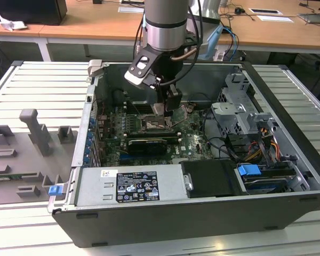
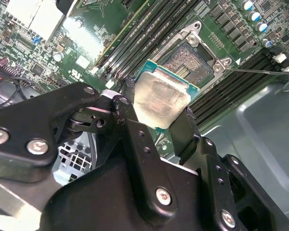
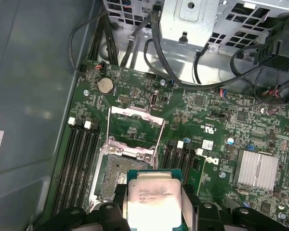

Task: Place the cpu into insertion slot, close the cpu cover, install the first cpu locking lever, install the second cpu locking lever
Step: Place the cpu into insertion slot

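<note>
cpu pinched at its edges by the end effector, hanging above and just beside the bare insertion slot | cpu cover stands open | risk: cpu looks offset from the insertion slot (corners not lined up), so a skewed descent may bend contacts

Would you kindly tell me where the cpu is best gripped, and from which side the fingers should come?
By two opposite thin edges, coming from above its flat metal face. The cpu is a thin square plate, so only its edges give the fingers purchase, and its underside stays free for the insertion slot. The gripper holds it this way now.
</note>
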### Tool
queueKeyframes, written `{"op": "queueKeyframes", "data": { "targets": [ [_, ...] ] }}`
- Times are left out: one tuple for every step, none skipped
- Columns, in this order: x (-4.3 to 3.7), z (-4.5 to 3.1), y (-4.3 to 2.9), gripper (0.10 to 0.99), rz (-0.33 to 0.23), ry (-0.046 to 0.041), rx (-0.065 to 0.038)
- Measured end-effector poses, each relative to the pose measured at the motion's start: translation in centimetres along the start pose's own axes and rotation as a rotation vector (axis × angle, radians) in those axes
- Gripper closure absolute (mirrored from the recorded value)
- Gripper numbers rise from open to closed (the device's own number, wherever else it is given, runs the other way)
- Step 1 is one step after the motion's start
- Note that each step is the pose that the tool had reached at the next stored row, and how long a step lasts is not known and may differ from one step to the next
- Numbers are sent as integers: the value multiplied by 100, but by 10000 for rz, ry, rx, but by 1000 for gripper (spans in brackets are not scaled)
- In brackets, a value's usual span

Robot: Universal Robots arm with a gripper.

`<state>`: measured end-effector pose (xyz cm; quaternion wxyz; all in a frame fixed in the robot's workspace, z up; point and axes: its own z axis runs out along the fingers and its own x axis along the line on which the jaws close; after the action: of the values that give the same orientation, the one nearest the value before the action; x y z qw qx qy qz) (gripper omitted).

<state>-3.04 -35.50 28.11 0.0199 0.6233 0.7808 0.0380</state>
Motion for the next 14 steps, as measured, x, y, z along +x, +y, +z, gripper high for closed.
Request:
{"op": "queueKeyframes", "data": {
  "targets": [
    [0, 4, 0, 549, 0, 0, 1],
    [0, 9, -1, 549, 0, -1, 0],
    [0, 14, -1, 549, 0, 0, 1],
    [0, 19, -2, 549, 0, 0, 0],
    [0, 26, -2, 549, 0, 0, 1],
    [-1, 33, -3, 549, 0, 0, 0],
    [-1, 36, -3, 549, 0, 1, 0],
    [-1, 39, -3, 549, 0, -1, 0],
    [-1, 44, -4, 549, 0, 0, 1],
    [-1, 47, -4, 549, 0, 0, 0],
    [-1, 50, -4, 549, 0, 0, 1],
    [-1, 56, -5, 549, 0, 0, 0],
    [-1, 61, -5, 549, 0, 0, 0],
    [-1, 64, -5, 549, 0, 0, 0]
  ]
}}
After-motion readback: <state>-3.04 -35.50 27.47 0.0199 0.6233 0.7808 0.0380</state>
